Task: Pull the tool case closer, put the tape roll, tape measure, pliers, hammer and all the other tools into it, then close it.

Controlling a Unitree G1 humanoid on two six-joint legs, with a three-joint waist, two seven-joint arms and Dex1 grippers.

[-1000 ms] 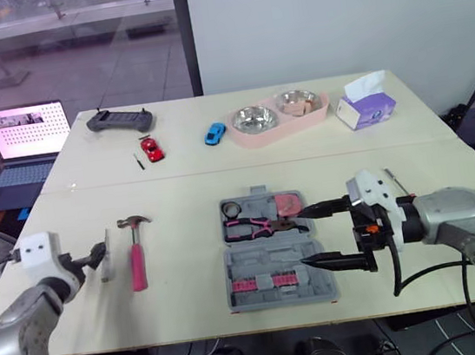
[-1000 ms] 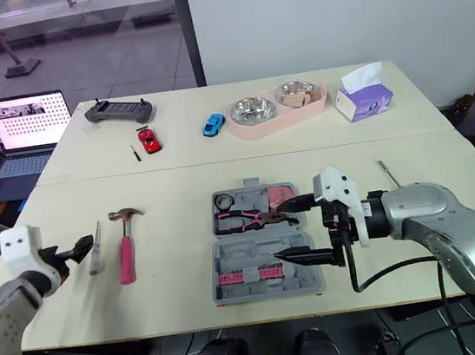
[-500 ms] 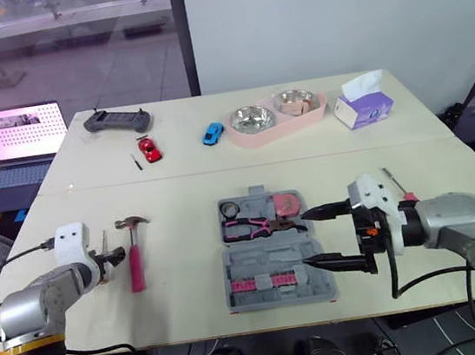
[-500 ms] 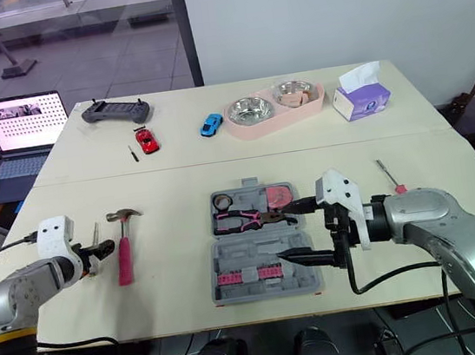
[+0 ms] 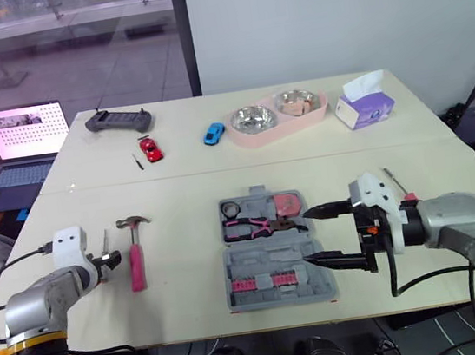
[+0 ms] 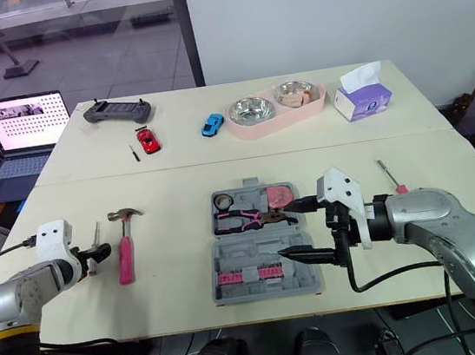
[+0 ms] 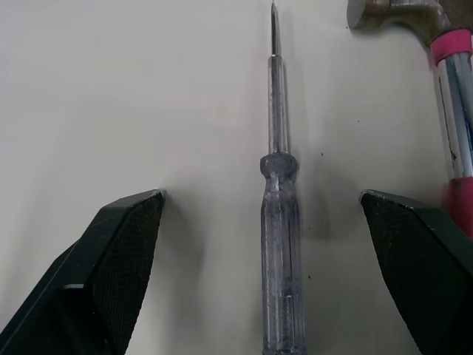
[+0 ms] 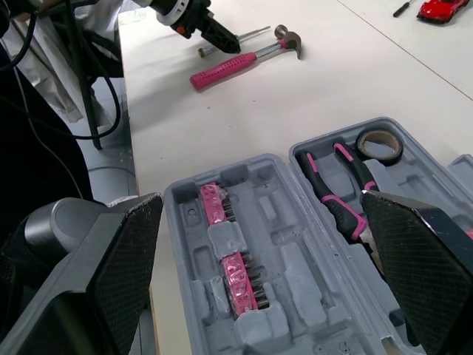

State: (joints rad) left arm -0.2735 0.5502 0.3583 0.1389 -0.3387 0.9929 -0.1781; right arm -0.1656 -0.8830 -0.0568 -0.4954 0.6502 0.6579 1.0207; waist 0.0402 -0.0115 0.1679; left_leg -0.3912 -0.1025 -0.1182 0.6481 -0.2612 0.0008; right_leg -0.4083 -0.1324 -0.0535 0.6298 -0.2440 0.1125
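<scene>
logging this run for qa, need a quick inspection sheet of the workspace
surface: two cream tables pushed together, seam between them
job's things: tool case open, holding pliers and tape roll; hammer, clear screwdriver and pink-handled screwdriver lie on the table outside it
clutter: controller, red toy car, blue toy car, pink tray with two steel bowls, tissue box, all on the far table
grippers: left gripper open, astride the clear screwdriver, not touching it; right gripper open at the case's right edge
cables: black cable loops under the right arm
surroundings: laptop lit, left of the far table; glass wall behind
</scene>
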